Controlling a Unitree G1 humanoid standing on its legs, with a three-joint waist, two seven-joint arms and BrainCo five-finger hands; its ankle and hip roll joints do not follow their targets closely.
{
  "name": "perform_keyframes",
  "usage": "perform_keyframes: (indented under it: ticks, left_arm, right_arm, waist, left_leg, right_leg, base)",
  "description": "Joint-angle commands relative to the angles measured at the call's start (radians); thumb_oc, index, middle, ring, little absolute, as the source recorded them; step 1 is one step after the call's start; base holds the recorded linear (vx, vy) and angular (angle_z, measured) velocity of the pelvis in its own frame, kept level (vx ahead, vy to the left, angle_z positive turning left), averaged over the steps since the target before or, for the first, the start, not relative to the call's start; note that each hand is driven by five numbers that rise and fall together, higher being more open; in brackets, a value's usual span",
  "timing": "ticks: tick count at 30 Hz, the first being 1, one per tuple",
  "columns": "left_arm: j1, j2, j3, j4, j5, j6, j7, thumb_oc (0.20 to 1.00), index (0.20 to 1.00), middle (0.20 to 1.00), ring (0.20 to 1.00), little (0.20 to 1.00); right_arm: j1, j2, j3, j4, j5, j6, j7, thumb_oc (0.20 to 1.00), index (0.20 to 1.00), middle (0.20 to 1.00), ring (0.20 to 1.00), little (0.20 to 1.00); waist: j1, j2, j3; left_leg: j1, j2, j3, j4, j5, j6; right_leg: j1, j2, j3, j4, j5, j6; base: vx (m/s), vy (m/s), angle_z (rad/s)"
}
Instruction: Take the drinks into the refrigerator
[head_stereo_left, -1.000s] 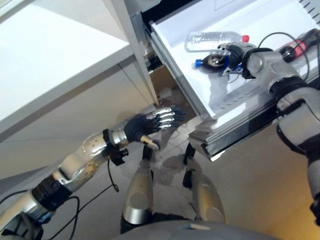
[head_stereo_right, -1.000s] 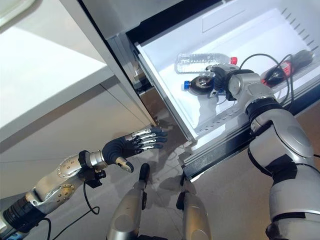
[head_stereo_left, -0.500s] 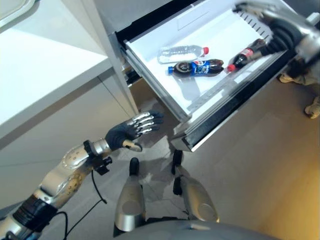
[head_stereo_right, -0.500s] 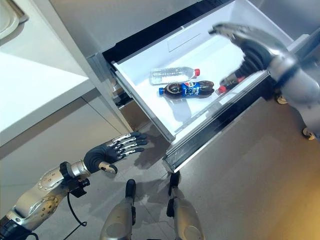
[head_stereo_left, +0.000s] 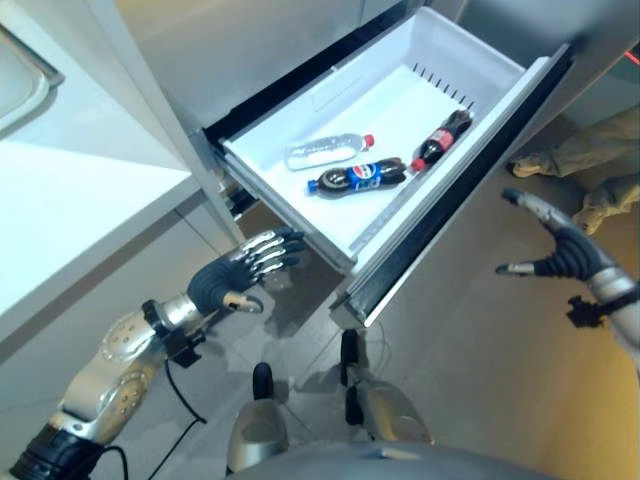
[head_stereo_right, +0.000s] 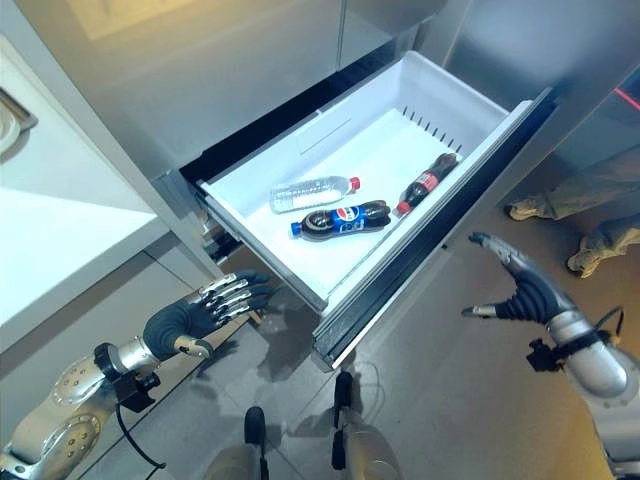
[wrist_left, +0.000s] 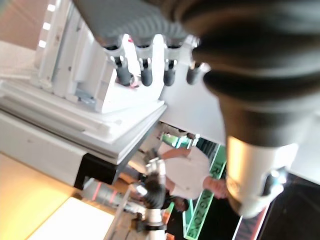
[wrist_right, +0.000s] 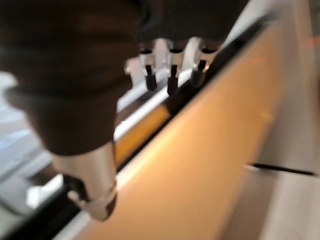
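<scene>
Pulled-out white refrigerator drawer (head_stereo_left: 480, 75), with 3 drinks lying on their sides on its floor. Clear water bottle (head_stereo_left: 326, 150) with a red cap toward the back, on the robot's left. Just in front of it, near but apart, dark cola bottle (head_stereo_left: 358, 176) with a blue label and blue cap. Off to the right and angled toward the far corner, smaller dark cola bottle (head_stereo_left: 440, 138) with a red label and red cap. Left hand (head_stereo_left: 238, 276) low beside the drawer's near left corner, beside its left side wall, fingers straight and slightly spread, thumb out to the side, holding nothing, not touching the drawer. Right hand (head_stereo_left: 556, 248) out over the floor to the right of the drawer's dark front panel (head_stereo_left: 450, 195), well apart from it, fingers spread wide and relaxed, empty. White countertop (head_stereo_left: 70, 200) to the left, with the rim of a metal sink (head_stereo_left: 22, 88) at its edge. Person's shoes and trouser legs (head_stereo_left: 585, 170) on the floor beyond the right hand.
</scene>
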Motion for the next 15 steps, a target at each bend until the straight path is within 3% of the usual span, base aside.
perform_keyframes:
  ticks: [1, 3, 4, 6, 15]
  left_arm:
    - [0.013, 0.002, 0.051, -0.058, 0.008, -0.078, -0.021, 1.000, 1.000, 1.000, 1.000, 1.000]
    - [0.017, 0.004, 0.052, -0.061, 0.005, -0.082, -0.021, 1.000, 1.000, 1.000, 1.000, 1.000]
    - [0.017, 0.003, 0.052, -0.061, 0.003, -0.085, -0.020, 1.000, 1.000, 1.000, 1.000, 1.000]
    - [0.010, 0.007, 0.044, -0.061, 0.005, -0.091, -0.015, 1.000, 1.000, 1.000, 1.000, 1.000]
    - [-0.020, -0.005, 0.014, -0.054, 0.002, -0.098, -0.006, 1.000, 1.000, 1.000, 1.000, 1.000]
  right_arm:
    - [-0.037, -0.013, 0.036, 0.042, -0.036, -0.030, -0.016, 1.000, 1.000, 1.000, 1.000, 1.000]
    - [-0.039, -0.006, 0.071, 0.097, -0.059, -0.036, -0.029, 1.000, 1.000, 1.000, 1.000, 1.000]
    - [-0.036, -0.001, 0.088, 0.125, -0.069, -0.036, -0.034, 0.896, 0.896, 0.896, 0.896, 0.896]
    - [-0.039, 0.003, 0.131, 0.169, -0.088, -0.033, -0.036, 0.200, 0.200, 0.200, 0.200, 0.200]
    - [-0.162, 0.027, 0.332, 0.320, -0.096, -0.019, -0.011, 0.200, 0.200, 0.200, 0.200, 0.200]
  waist:
    - [0.000, 0.014, -0.010]
    - [-0.001, 0.017, -0.016]
    - [-0.002, 0.019, -0.018]
    - [-0.002, 0.023, -0.021]
    - [0.020, 0.039, -0.026]
  left_leg:
    - [-0.028, -0.026, -0.041, 0.028, -0.055, 0.076]
    - [-0.017, -0.026, -0.037, 0.022, -0.055, 0.076]
    - [-0.012, -0.026, -0.036, 0.018, -0.054, 0.076]
    - [-0.003, -0.026, -0.035, 0.012, -0.053, 0.074]
    - [0.011, -0.025, -0.046, -0.001, -0.041, 0.068]
  right_leg:
    - [0.019, -0.027, 0.004, 0.132, -0.122, 0.097]
    - [0.024, -0.026, 0.007, 0.132, -0.122, 0.097]
    - [0.027, -0.026, 0.009, 0.129, -0.122, 0.097]
    - [0.031, -0.026, 0.010, 0.127, -0.122, 0.098]
    - [0.049, -0.030, 0.003, 0.124, -0.124, 0.095]
  base:
    - [0.03, 0.013, -0.18]
    - [0.03, 0.006, -0.13]
    - [0.01, 0.001, -0.09]
    - [0.01, -0.004, -0.05]
    - [0.00, -0.005, 0.01]
